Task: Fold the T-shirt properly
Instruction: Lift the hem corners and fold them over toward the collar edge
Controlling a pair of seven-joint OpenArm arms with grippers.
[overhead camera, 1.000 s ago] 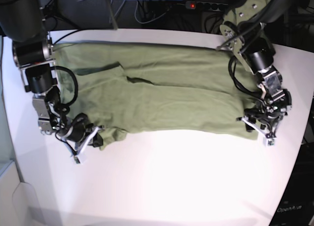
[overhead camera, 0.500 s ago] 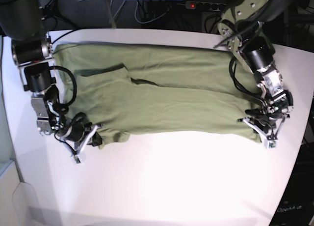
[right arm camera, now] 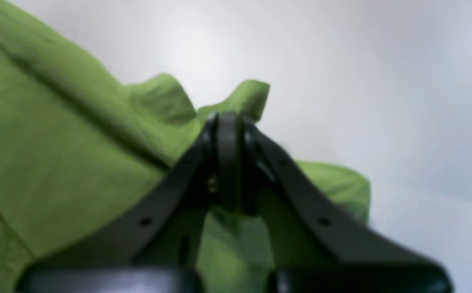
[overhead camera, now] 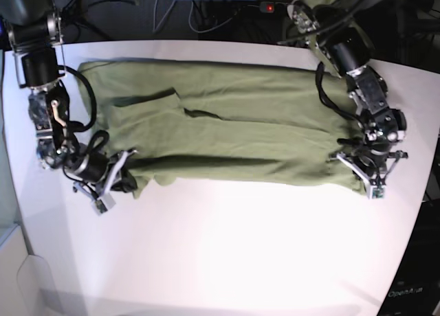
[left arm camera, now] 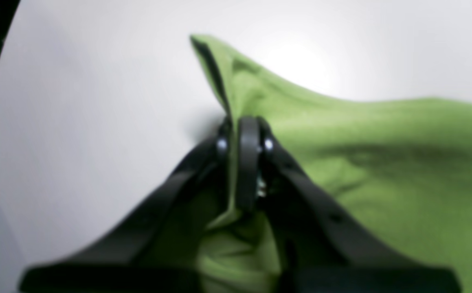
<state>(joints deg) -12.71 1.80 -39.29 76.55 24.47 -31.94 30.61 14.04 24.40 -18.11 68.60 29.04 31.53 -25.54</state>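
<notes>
The olive-green T-shirt (overhead camera: pixel 234 130) lies spread across the white table, its near edge folded over along its length. My left gripper (overhead camera: pixel 363 170) is on the right of the base view, shut on the shirt's near right corner (left arm camera: pixel 236 81). In the left wrist view the jaws (left arm camera: pixel 244 134) pinch a raised fold of green cloth. My right gripper (overhead camera: pixel 118 177) is on the left of the base view, shut on the near left corner. In the right wrist view its jaws (right arm camera: pixel 227 126) clamp bunched cloth (right arm camera: pixel 248 95). The white tag is hidden.
The white table (overhead camera: pixel 240 254) stretches in front of the shirt. Cables and dark equipment (overhead camera: pixel 206 7) lie behind the table's far edge. The table's edges run close to both arms at left and right.
Both arms have lifted and drawn back a little. The right gripper moved left and up with its corner, and the near edge of the shirt has shifted away from the front.
</notes>
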